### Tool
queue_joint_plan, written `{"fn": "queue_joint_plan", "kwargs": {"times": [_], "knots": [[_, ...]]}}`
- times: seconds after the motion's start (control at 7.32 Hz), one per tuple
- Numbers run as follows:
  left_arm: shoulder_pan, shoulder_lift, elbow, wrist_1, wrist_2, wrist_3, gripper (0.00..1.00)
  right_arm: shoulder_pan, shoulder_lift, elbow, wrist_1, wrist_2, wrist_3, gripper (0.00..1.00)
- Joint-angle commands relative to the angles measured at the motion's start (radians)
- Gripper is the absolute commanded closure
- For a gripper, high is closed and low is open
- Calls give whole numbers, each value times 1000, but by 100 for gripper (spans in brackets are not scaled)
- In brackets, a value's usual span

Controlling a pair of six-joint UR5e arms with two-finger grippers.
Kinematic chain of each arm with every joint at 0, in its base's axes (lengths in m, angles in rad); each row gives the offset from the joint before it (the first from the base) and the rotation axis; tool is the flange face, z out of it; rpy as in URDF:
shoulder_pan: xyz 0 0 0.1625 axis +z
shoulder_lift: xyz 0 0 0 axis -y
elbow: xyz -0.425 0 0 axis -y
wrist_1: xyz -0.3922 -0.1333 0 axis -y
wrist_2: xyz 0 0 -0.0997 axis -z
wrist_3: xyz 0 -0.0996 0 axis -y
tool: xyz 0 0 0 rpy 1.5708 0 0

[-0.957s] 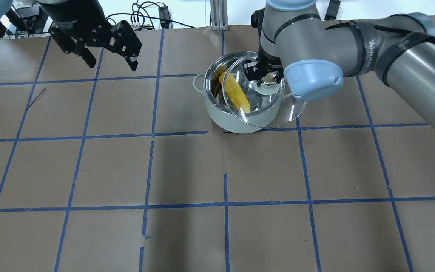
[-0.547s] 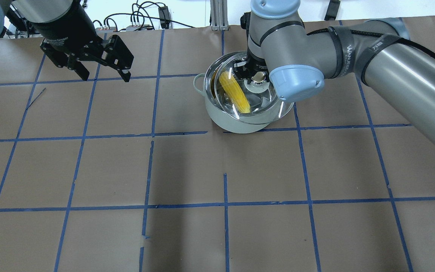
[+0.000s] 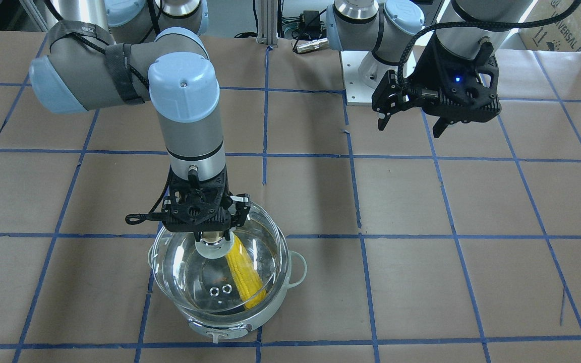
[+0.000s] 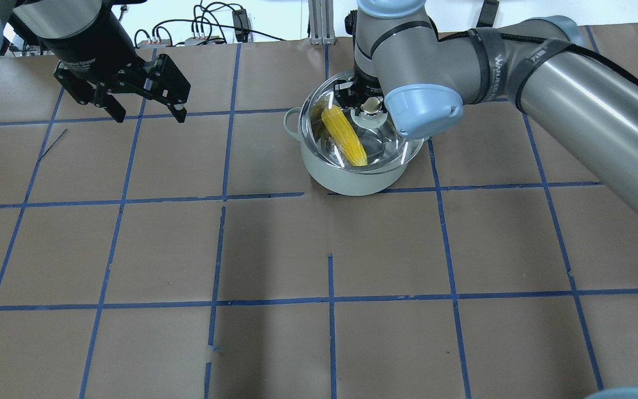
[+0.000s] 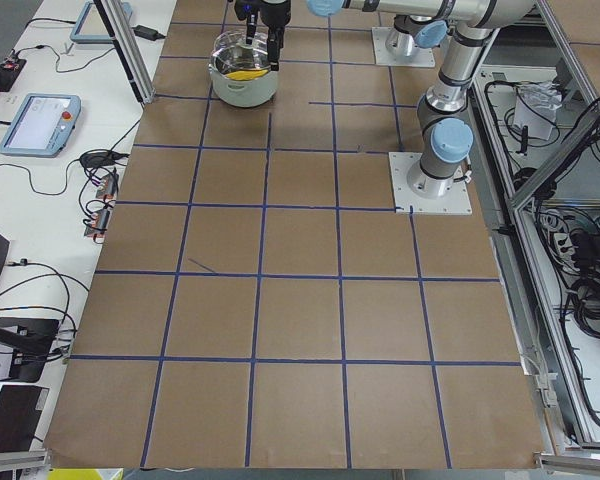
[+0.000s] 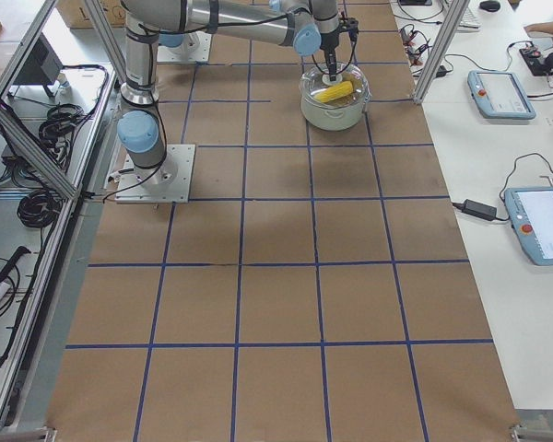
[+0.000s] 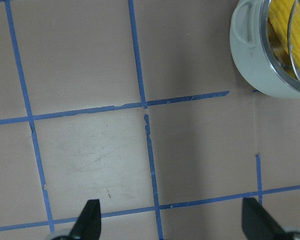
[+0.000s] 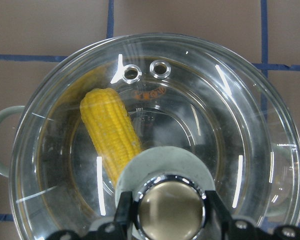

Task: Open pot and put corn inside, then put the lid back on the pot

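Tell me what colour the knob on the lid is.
Shiny brass-gold. The knob of the lid shows best in the right wrist-mounted view.

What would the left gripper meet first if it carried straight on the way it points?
Most likely the table: the open left gripper points down at bare paper near a tape crossing, with nothing in between. The pot sits off to the side, out of that line.

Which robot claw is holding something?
The right gripper: it is shut on the knob of the lid, over the pot. The left gripper hangs open and empty above the table.
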Motion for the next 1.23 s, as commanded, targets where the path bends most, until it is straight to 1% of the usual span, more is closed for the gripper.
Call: {"fn": "queue_joint_plan", "kwargs": {"times": [0.0, 0.41, 1.09], "knots": [[1, 1, -2, 3, 1, -14, 0, 33, 40, -37, 5, -17, 24, 63], [1, 1, -5, 3, -1, -13, 0, 32, 42, -27, 8, -34, 15, 63], [1, -1, -6, 3, -2, -14, 0, 31, 45, -55, 5, -31, 13, 63]]}}
